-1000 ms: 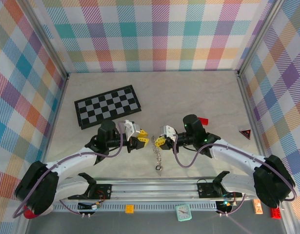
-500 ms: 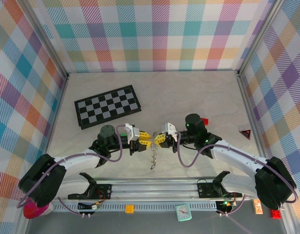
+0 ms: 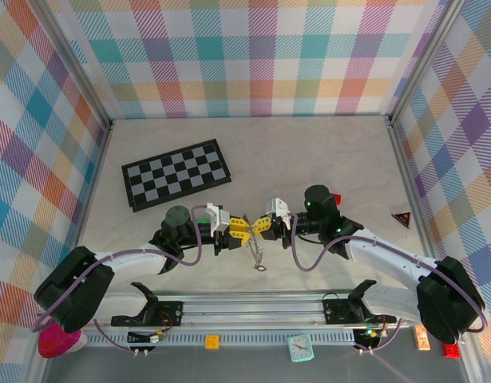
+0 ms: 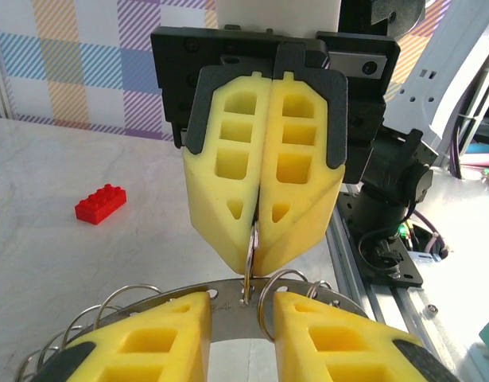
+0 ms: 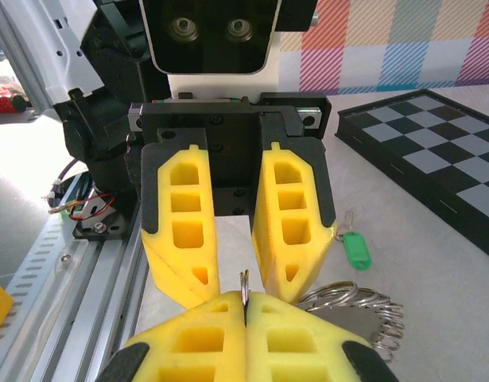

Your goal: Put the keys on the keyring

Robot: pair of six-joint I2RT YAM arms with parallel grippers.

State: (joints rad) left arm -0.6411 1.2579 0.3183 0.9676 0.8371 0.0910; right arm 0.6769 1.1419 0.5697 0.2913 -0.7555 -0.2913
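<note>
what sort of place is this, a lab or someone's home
Most likely a robot test cell: plaid fabric walls, two arms bolted to a rail, and stray props such as a chessboard.

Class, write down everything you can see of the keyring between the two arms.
The keyring looks like a flat, curved band of silvery-grey metal that carries a row of thin wire loops, which gives it a wavy rim. The right pincer is shut on one small loop at its top. From there the rest trails like a chain toward the arm bases. The left pincer has its fingers apart, with the band running across in front of their tips. Whether they touch it is unclear.
</note>
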